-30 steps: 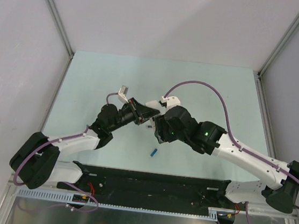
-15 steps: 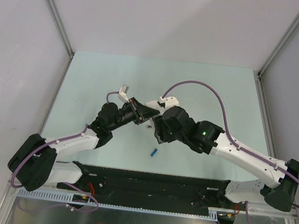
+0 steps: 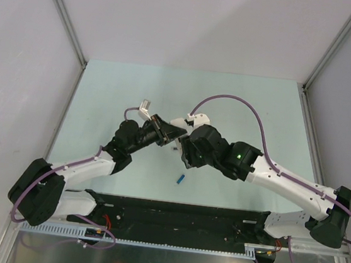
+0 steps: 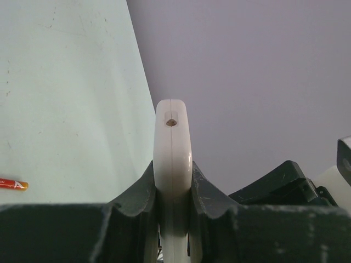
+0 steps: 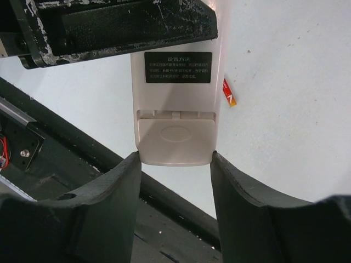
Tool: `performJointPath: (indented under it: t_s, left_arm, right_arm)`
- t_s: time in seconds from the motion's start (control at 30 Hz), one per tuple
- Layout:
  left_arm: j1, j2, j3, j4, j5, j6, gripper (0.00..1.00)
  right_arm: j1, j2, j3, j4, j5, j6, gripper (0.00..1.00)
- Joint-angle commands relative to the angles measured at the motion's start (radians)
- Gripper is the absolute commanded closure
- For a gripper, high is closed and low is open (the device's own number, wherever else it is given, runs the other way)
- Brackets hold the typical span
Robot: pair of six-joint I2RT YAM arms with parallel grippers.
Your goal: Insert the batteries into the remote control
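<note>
The remote control (image 4: 173, 142) is held edge-on off the table, with my left gripper (image 4: 173, 170) shut on it. In the right wrist view its plain white back (image 5: 175, 109) faces the camera, with a black label and a closed battery cover (image 5: 174, 139). My right gripper (image 5: 175, 159) is closed on the remote. Its fingertips (image 5: 131, 164) stand at the two corners of the remote's cover end. In the top view both grippers meet at mid-table (image 3: 173, 137). A blue battery (image 3: 181, 180) lies on the table in front of them. A red battery (image 5: 229, 93) lies on the table beyond the remote.
The black base rail (image 3: 179, 211) runs along the near edge of the pale green table (image 3: 104, 91). Grey walls close in the back and both sides. A purple cable (image 3: 242, 104) arcs over the right arm.
My right gripper's jaws have narrowed a little around the remote's end. Both arms have shifted only slightly, and the blue battery has not moved.
</note>
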Motion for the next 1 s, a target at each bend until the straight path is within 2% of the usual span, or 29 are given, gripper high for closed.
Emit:
performJointPath:
  t_s: [0.0,0.2,0.57,0.83,0.97]
  left_arm:
    - [0.004,-0.020,0.041,-0.016,-0.014,0.035,1.00]
    - [0.004,-0.015,0.044,-0.016,-0.007,0.018,1.00]
    - [0.004,-0.021,0.038,-0.016,-0.014,0.017,1.00]
    - [0.061,-0.032,0.026,-0.016,-0.033,0.026,1.00]
    - [0.120,-0.086,-0.029,-0.016,-0.039,0.021,1.00]
  right_arm:
    - [0.004,-0.009,0.050,-0.020,0.024,-0.001,0.50]
    - [0.006,-0.008,0.050,-0.015,0.027,0.005,0.41]
    - [-0.004,-0.006,0.049,-0.020,0.024,0.007,0.52]
    - [-0.040,-0.029,0.035,-0.044,0.083,0.025,0.44]
    - [-0.089,-0.076,-0.081,-0.017,0.088,0.039,0.43]
